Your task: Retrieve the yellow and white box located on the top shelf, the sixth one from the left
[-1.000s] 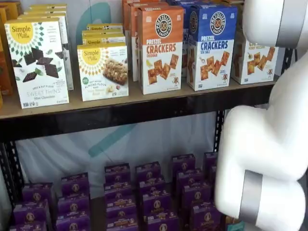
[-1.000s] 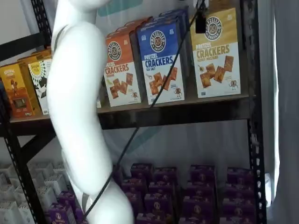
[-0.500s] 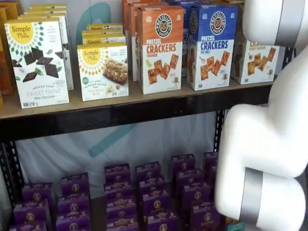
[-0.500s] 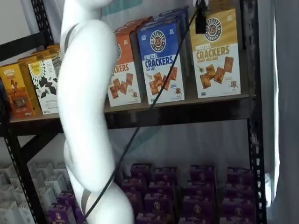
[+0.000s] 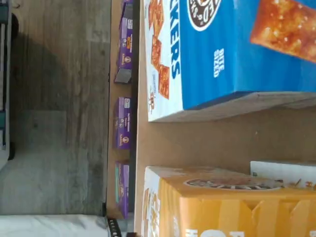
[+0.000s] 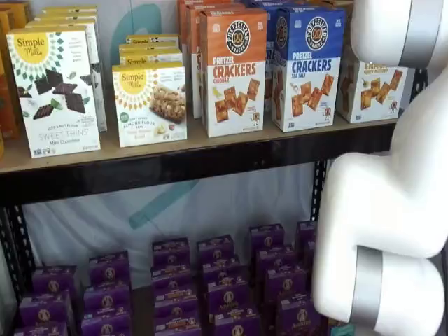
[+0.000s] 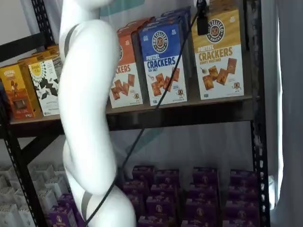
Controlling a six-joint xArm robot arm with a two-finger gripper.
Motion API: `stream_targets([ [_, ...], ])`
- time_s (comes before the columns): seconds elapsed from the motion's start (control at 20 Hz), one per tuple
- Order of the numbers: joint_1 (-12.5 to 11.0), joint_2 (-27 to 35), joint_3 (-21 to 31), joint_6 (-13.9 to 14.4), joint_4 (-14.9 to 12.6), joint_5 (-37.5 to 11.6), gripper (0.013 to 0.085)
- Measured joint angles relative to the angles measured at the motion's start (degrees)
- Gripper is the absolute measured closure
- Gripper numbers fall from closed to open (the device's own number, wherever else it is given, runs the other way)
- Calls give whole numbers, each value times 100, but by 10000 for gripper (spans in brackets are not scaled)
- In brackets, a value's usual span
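Gripper [image 7: 202, 21]: only its black fingers show in a shelf view, hanging from the upper edge in front of the yellow and white box's top; jaws closed, nothing between them.
Yellow and white box [image 7: 218, 54]: upright at the right end of the top shelf [image 7: 189, 111], just right of the blue-topped Pretzel Crackers box [image 7: 163, 61] with a narrow gap between them; partly hidden behind the arm in a shelf view [image 6: 371, 87].
Wrist view: yellow carton top [image 5: 222, 207] and blue box [image 5: 237, 49] seen close, bare tan shelf board [image 5: 207, 143] between them (the picture is turned on its side).
Cable [image 7: 156, 104]: runs slantwise across the blue box's front.
Arm [image 7: 87, 118]: white, covering part of the orange-topped box [image 7: 124, 71].
Lower level: purple boxes [image 6: 175, 280] in rows.
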Motion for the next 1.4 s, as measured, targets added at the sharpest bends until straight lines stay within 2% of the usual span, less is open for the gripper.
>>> stream_targets([
  [0.2, 61, -32, 66, -5, -162, -29, 130],
  [0.6, 35, -27, 97, -21, -140, -15, 130],
  [0.7, 17, 10, 36, -14, -99, 52, 210],
  [1.05, 32, 21, 9, 8, -91, 76, 210],
  [1.15, 32, 19, 9, 13, -76, 82, 290],
  [1.4, 39, 0, 25, 15, -92, 79, 290],
])
